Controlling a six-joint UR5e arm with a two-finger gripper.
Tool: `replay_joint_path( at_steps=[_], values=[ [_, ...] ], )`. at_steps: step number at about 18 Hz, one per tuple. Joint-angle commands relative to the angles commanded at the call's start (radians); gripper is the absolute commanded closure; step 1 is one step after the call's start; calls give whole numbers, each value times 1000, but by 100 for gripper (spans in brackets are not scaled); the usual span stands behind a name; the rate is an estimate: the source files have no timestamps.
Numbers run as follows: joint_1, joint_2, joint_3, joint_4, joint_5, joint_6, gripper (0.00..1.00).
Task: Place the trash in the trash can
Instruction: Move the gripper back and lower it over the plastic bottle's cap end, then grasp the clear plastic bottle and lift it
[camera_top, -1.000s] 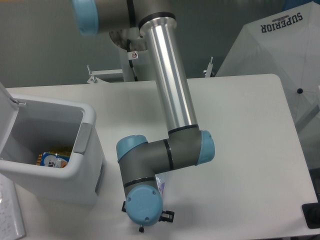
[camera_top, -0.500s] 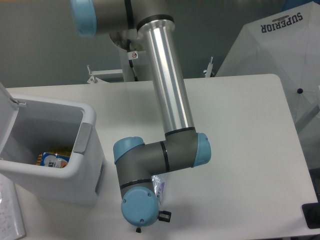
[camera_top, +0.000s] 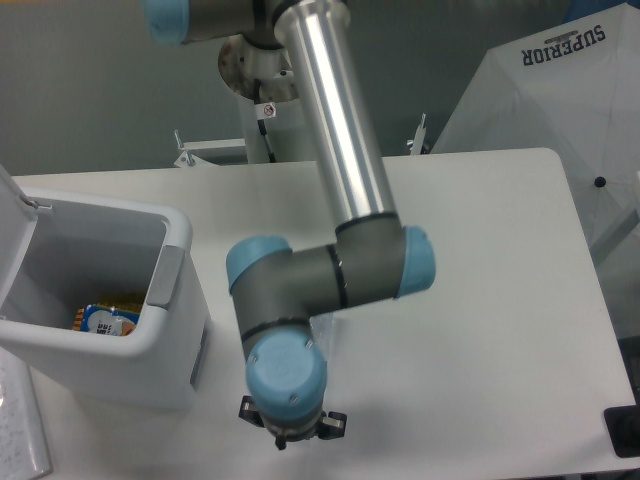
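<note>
1. At the far left, the trash can (camera_top: 180, 300) is seen standing on the white counter (camera_top: 480, 300), with its hinged lid (camera_top: 12, 235) swung up and back and its grey panel facing the arm.
2. Inside the trash can, a yellow-and-blue printed packet (camera_top: 105, 318) is seen lying at the bottom.
3. Just right of the trash can, the arm's wrist joints are stacked over the front part of the counter, with a blue cap (camera_top: 286, 374) turned toward the camera.
4. Below that cap, only small black parts of the claw (camera_top: 288, 428) are shown; the fingers are hidden under the wrist, so it cannot be told whether the claw is open, closed or gripping anything.
5. The trash is not made out on the counter; the spot under the wrist is covered by the arm.
6. The silver arm tube (camera_top: 340, 110) is seen running up toward the top of the view.
7. At the upper right, a white umbrella (camera_top: 560, 100) printed "SUPERIOR" is seen beyond the counter's edge.
</note>
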Motion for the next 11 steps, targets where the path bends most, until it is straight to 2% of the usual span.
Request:
replay_joint_path(
  at_steps=[4, 8, 11],
  values=[
    [32, 46, 2, 114, -77, -3, 87],
    [74, 107, 11, 154, -261, -5, 86],
    [94, 158, 14, 198, -443, -11, 86]
  ],
)
